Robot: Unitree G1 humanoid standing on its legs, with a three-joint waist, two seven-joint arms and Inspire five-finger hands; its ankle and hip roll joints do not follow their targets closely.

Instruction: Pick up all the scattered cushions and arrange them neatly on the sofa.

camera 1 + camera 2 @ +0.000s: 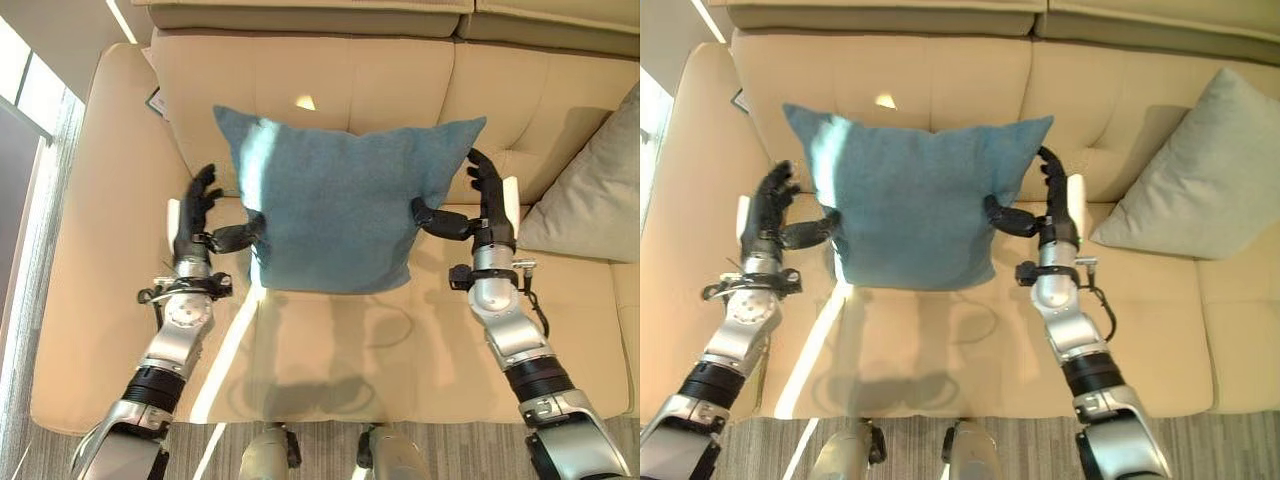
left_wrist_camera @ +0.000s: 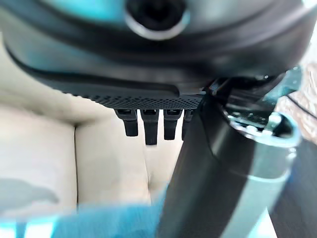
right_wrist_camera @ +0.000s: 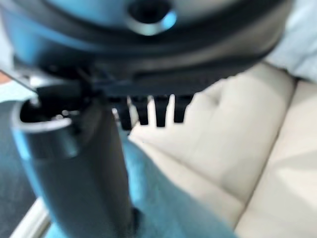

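Over sofa [image 1: 120, 300] seat: blue cushion [image 1: 335, 205] being let go at both side edges, left hand [image 1: 200, 215] and right hand [image 1: 480, 205] opening, thumbs in front, fingers spread beside it. Not yet placed. Grey cushion [image 1: 590, 190] already against backrest, robot's right.

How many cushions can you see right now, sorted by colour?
Blue cushion, being let go between the left hand and the right hand over the sofa: 1
Grey cushion, leaning on the sofa's back to the right: 1
Total: 2
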